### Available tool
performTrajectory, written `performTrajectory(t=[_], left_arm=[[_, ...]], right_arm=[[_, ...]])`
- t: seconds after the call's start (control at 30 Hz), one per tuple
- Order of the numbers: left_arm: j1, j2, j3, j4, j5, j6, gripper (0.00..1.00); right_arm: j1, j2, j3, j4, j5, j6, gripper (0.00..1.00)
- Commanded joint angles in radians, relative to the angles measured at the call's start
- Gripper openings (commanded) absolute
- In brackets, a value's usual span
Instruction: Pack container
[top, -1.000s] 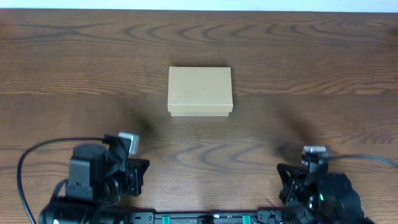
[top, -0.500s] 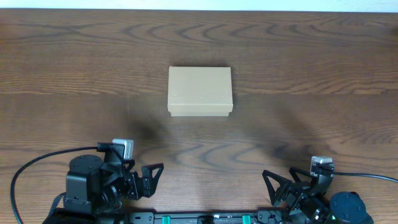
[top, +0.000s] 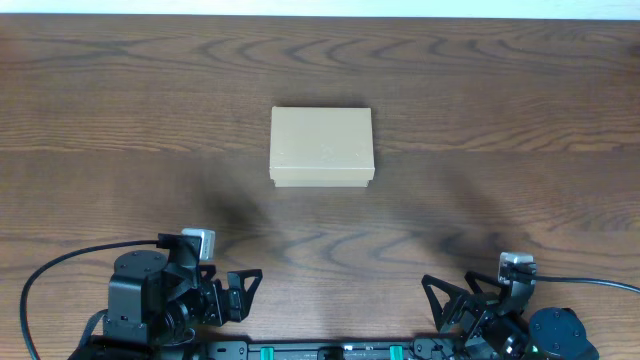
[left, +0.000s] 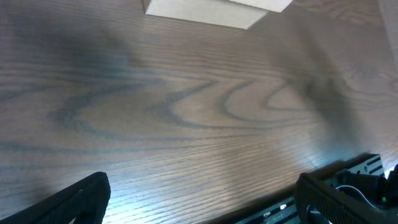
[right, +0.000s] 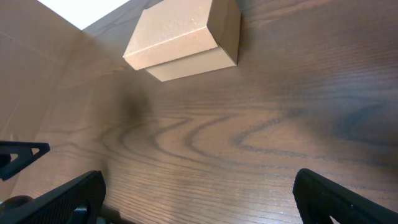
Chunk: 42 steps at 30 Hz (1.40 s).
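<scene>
Container (top: 321, 147): tan cardboard box with its flap lid lying flat, alone in the middle of the wooden table (top: 520, 100); its contents are hidden.
Progress: the lid is closed and no loose items show on the wood, so packing looks done; these views reveal nothing left to do.
Left gripper (top: 247, 290): fingers (left: 81, 200) spread wide, holding nothing; the container sits well ahead of the tips, roughly in line with the gap, with only its near edge visible.
Right gripper (top: 432, 300): fingers (right: 339, 194) wide apart and empty; the container is well ahead, leaning toward the left finger.
</scene>
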<state>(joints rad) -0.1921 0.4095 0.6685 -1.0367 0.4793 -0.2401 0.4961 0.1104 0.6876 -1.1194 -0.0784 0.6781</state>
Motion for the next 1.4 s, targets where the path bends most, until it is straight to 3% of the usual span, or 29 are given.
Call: performTrajectory(t=[0.0,0.13,0.43,0.83,1.37], left_arm=[[-0.003,-0.005,0.003,-0.003,-0.101,-0.007,0.95],[-0.001,-0.054,-0.005,0.085,-0.180,-0.002,0.95],[0.077,-0.302,-0.210,0.386,-0.228,0.244,0.95],[0.089,-0.406,-0.533,0.689,-0.208,0.262,0.95],[0.089,-0.405,-0.577,0.743,-0.209,0.263,0.95]], right_arm=[[0.008,-0.004,-0.005,-0.004,-0.004,0.013,0.99],[0.008,-0.004,-0.005,-0.004,-0.004,0.013,0.99],[0.008,-0.004,-0.005,-0.004,-0.004,0.013,0.99],[0.008,-0.004,-0.005,-0.004,-0.004,0.013,0.99],[0.008,-0.004,-0.005,-0.004,-0.004,0.013,0.99]])
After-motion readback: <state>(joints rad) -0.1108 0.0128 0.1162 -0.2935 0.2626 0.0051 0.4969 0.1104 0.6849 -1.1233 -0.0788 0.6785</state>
